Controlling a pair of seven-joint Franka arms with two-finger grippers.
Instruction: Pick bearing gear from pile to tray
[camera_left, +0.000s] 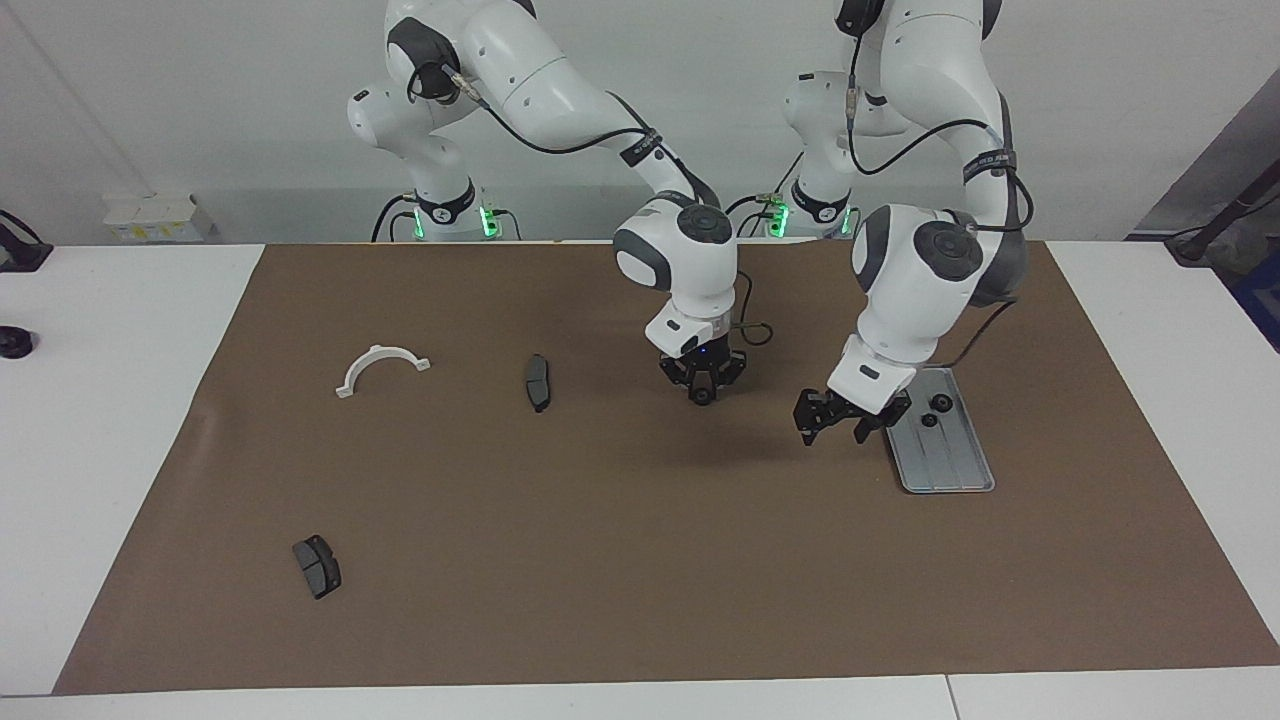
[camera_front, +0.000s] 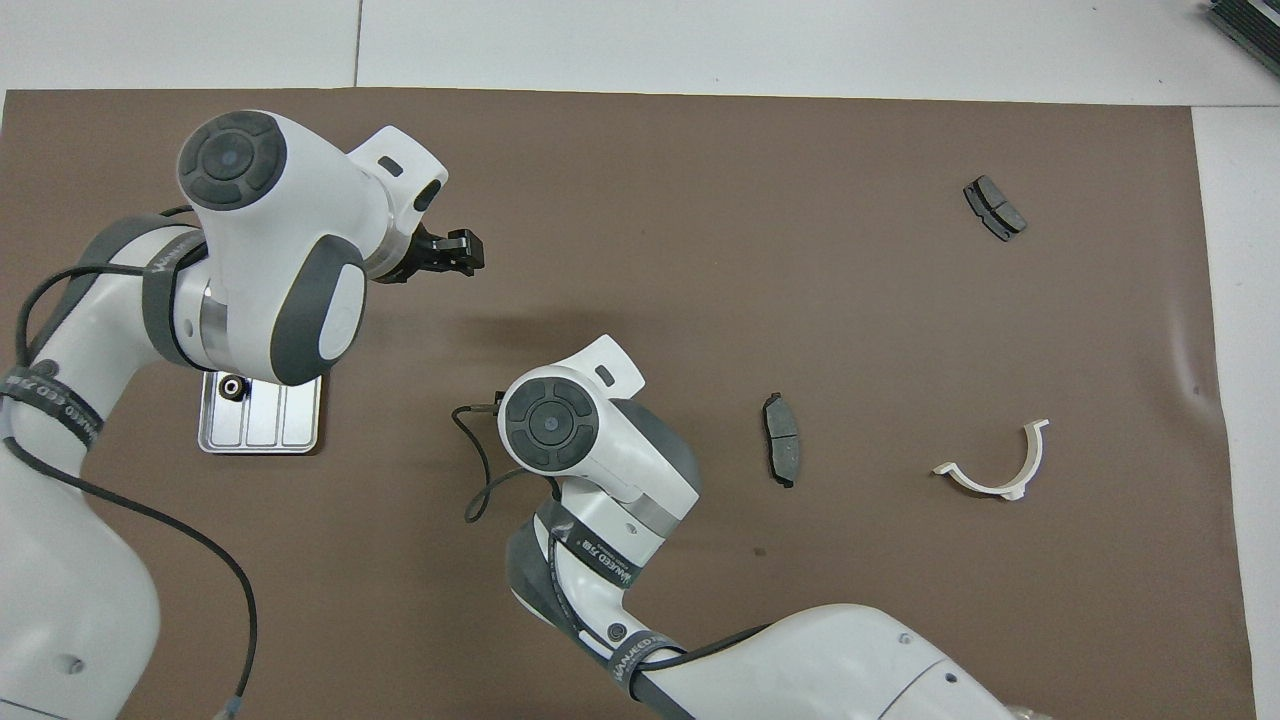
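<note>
Altogether two rings (camera_left: 940, 403) in tray (camera_left: 950, 470), two pads (camera_left: 538, 381), one bracket (camera_left: 382, 368); left fingers (camera_left: 807, 427) apart, right fingers' state unclear.

Robotics lab bench: two white arms (camera_left: 690, 250) bolted at a white table (camera_left: 120, 400), brown mat (camera_left: 600, 560) spread on top, plain white wall, trailing black cables (camera_front: 200, 580).

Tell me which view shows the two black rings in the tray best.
The facing view: both black rings lie uncovered in the tray. In the overhead view the left arm covers most of the tray, leaving one ring visible.
</note>
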